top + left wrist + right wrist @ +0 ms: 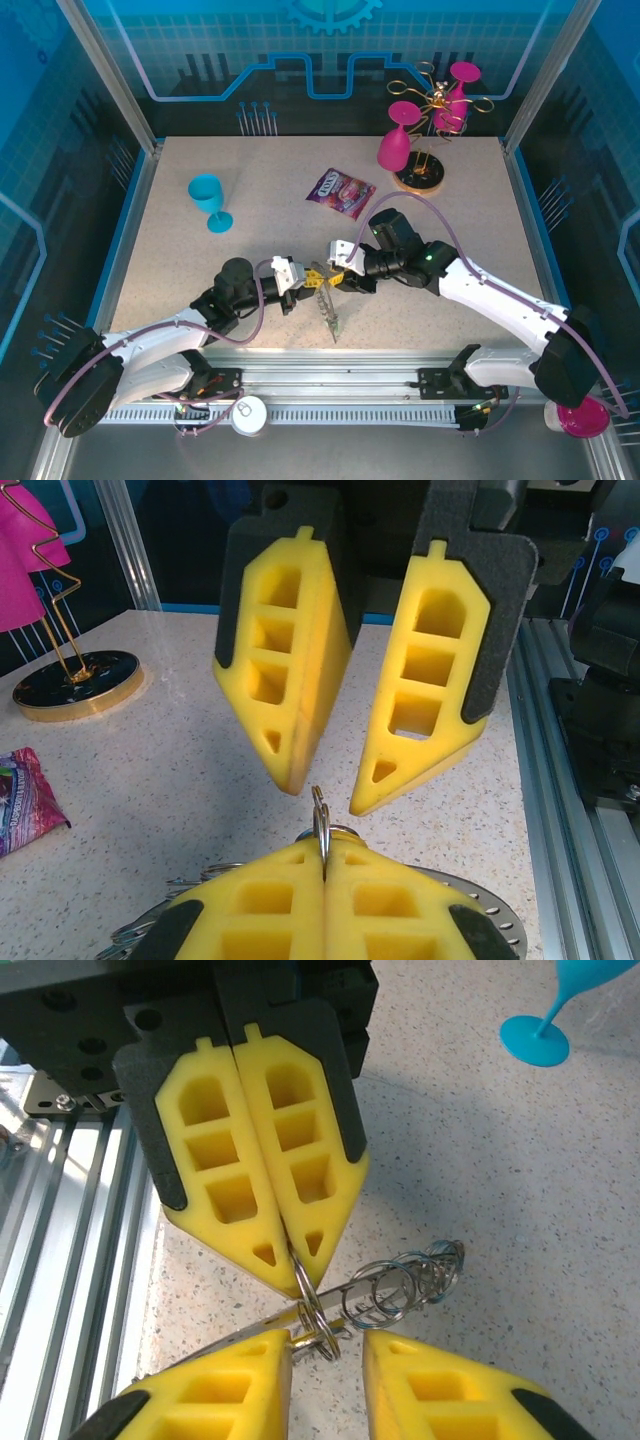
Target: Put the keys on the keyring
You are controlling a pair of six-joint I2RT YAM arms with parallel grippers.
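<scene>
The keyring (328, 312) is a flat silver disc, held up on edge between the two grippers. My left gripper (308, 283) (322, 855) is shut on one small wire loop (321, 815) at the ring's rim. The disc (490, 905) spreads out below its fingers. My right gripper (338, 278) (328, 1338) is open, its fingertips on either side of that same loop (318, 1325) without touching it. Its open fingers (290, 680) hang just above the loop in the left wrist view. More wire loops (410, 1282) line the rim. The keys are out of view.
A blue goblet (208, 200) stands at the left. A purple sweet bag (340, 192) lies in the middle. The gold wire stand's round base (418, 177) sits at the back right with two magenta goblets (395, 145). The aluminium rail (330, 380) runs along the near edge.
</scene>
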